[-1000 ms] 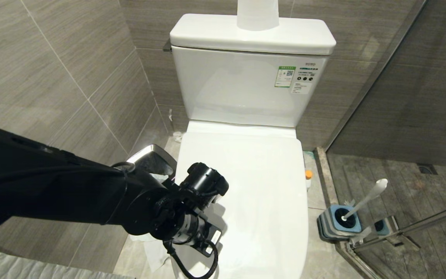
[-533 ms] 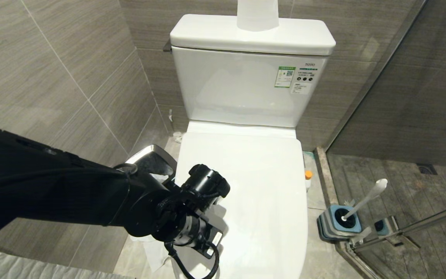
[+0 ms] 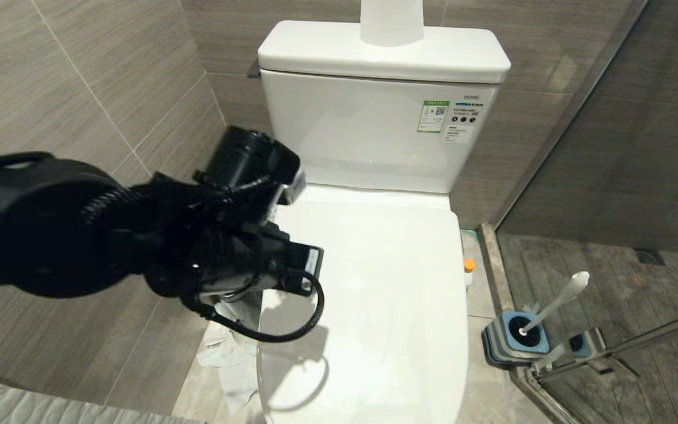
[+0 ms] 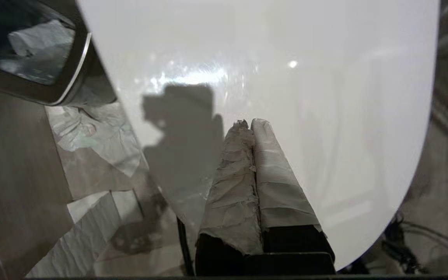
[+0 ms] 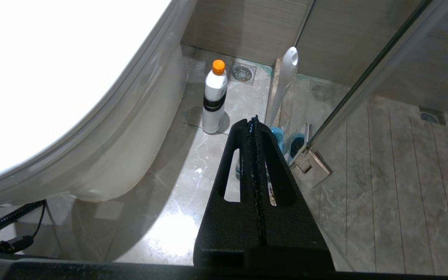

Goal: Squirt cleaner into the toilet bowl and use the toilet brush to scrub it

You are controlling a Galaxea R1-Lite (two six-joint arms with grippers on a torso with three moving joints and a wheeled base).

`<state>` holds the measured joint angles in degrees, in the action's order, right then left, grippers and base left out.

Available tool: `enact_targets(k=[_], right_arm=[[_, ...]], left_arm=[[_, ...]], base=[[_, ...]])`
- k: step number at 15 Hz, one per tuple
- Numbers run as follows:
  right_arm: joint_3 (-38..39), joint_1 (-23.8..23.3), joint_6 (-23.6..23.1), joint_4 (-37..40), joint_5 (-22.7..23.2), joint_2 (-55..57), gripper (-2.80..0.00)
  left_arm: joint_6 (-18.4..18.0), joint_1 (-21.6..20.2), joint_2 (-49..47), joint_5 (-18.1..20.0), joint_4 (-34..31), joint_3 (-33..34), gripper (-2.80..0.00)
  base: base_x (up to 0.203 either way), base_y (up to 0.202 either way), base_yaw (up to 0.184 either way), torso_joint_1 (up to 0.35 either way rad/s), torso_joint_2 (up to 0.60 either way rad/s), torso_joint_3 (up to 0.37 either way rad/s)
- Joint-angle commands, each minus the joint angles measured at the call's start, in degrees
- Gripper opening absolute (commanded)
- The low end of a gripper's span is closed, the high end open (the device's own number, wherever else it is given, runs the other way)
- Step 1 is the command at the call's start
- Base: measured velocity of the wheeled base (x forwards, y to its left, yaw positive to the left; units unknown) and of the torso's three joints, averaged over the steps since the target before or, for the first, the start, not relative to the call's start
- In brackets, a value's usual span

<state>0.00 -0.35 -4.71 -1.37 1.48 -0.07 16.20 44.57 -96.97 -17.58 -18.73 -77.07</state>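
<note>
The toilet's white lid [image 3: 386,282] lies shut, so the inside of the toilet bowl is hidden; the bowl's outer wall [image 5: 138,151] shows in the right wrist view. My left arm [image 3: 227,235] hangs over the lid's left edge. The left gripper [image 4: 250,123], with tape-wrapped fingers, is shut on nothing above the lid [image 4: 286,77]. The cleaner [image 5: 214,97], white with an orange cap [image 3: 468,265], stands on the floor right of the toilet. The toilet brush [image 3: 557,300] leans in its blue-grey holder [image 3: 515,338]. My right gripper [image 5: 253,121] is shut and empty, held up in front of the toilet's right side, short of the cleaner and the brush handle [image 5: 288,77].
A steel-rimmed waste bin [image 4: 33,58] stands left of the toilet, with crumpled paper [image 3: 227,359] on the floor beside it. A glass shower door [image 3: 610,147] with a metal hinge [image 5: 309,167] bounds the right side. A paper roll [image 3: 392,23] sits on the tank.
My left arm has risen and swung back toward the tank, and it now covers the waste bin in the head view. The toilet, cleaner and brush have not moved.
</note>
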Motion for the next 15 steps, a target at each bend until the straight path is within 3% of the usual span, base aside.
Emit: enact_targets(k=[1,4,10,13,15], right_arm=[[0.7,0.0,0.0,0.0,0.0,0.0,-2.80],[0.7,0.0,0.0,0.0,0.0,0.0,-2.80],[0.7,0.0,0.0,0.0,0.0,0.0,-2.80],[0.7,0.0,0.0,0.0,0.0,0.0,-2.80],[0.7,0.0,0.0,0.0,0.0,0.0,-2.80]], left_arm=[[2.3,-0.7,8.1,-1.1,-1.8,-1.6,-2.80],[4.6,-5.4,18.2,-1.7,-4.2,-1.4,-2.80],[5.3,-23.9,37.3,-2.4,-4.7,-0.8,-2.80],[1.5,-27.1,44.3,-2.3,-3.2,1.5,-2.80],[-3.1,-30.2,48.4,-2.3,3.4,6.0,-2.80]], base=[[0.000,0.000,0.000,0.000,0.00,0.000],[0.000,0.000,0.000,0.000,0.00,0.000],[0.000,0.000,0.000,0.000,0.00,0.000],[0.000,0.000,0.000,0.000,0.00,0.000],[0.000,0.000,0.000,0.000,0.00,0.000]])
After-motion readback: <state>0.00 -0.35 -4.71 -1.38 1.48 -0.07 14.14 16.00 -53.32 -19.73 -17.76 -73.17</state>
